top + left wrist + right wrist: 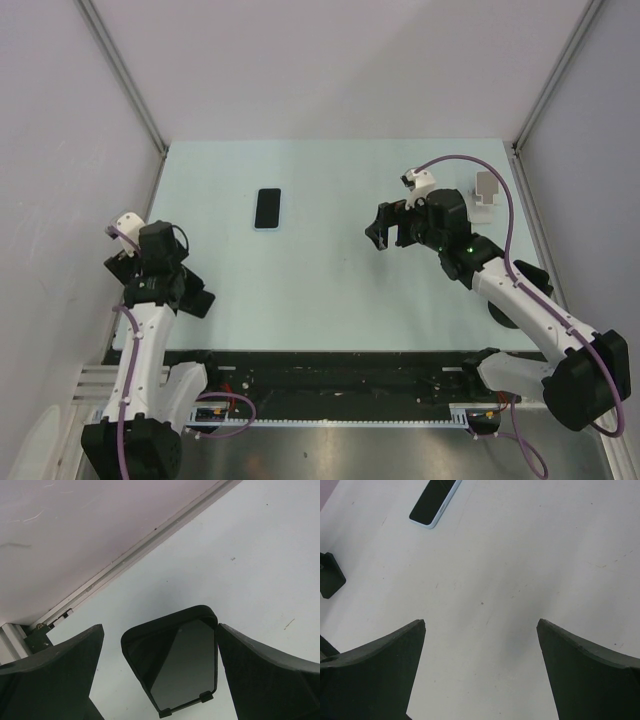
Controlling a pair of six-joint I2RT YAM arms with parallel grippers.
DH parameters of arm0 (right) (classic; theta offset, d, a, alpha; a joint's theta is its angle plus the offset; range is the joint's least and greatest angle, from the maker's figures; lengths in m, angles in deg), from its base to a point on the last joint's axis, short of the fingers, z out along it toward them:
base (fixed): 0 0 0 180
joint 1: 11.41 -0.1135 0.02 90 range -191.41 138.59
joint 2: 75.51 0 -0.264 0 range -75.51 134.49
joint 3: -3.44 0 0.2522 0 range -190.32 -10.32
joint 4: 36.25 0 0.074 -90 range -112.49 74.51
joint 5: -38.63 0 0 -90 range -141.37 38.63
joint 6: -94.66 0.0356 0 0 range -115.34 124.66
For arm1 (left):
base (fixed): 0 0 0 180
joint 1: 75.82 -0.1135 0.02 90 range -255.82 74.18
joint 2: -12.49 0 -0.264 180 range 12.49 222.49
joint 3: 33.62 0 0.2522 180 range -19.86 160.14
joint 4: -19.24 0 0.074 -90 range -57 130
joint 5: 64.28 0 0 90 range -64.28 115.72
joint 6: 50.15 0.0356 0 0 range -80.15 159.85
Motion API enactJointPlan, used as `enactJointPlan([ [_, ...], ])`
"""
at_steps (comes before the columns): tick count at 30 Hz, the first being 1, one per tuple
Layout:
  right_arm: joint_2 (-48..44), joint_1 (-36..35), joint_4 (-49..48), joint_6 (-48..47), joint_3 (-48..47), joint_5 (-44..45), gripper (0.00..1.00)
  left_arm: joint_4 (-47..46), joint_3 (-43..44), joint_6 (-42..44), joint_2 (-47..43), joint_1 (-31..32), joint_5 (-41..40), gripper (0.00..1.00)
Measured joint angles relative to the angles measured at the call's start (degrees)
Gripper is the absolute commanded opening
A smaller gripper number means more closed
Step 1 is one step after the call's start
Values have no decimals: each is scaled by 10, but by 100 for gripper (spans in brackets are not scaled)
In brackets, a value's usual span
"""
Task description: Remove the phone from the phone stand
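The phone (pixel 267 208), a flat dark glass slab with a black rim, stands in the black phone stand on the matte worktop (pixel 330 300), between the jaws of the left arm. The right arm (pixel 520 290) holds its jaws spread and empty well right of stand and phone. The jaws of the left arm (pixel 140 330) are also apart.

Robotics lab test cell, not a home or office. Pale desk (pixel 330 290) boxed in by plain white walls (pixel 330 60) held on aluminium frame struts (pixel 125 75). Two robot arms, left arm (pixel 140 340) and right arm (pixel 530 310), are bolted at the near edge by a black mounting rail (pixel 330 375) with exposed wiring. Purple cables (pixel 508 215) run along both arms. Staged props: phone (pixel 267 208) in the black phone stand at far left.
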Motion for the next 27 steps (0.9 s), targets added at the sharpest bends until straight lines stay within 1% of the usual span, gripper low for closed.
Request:
enactJointPlan([
  [14,-8,7,0,0,0,-14,100,6,12,-35,-5,-1,31,100],
  [27,-10,9,0,0,0,-21,100,16,12,-86,32,-2,6,100],
])
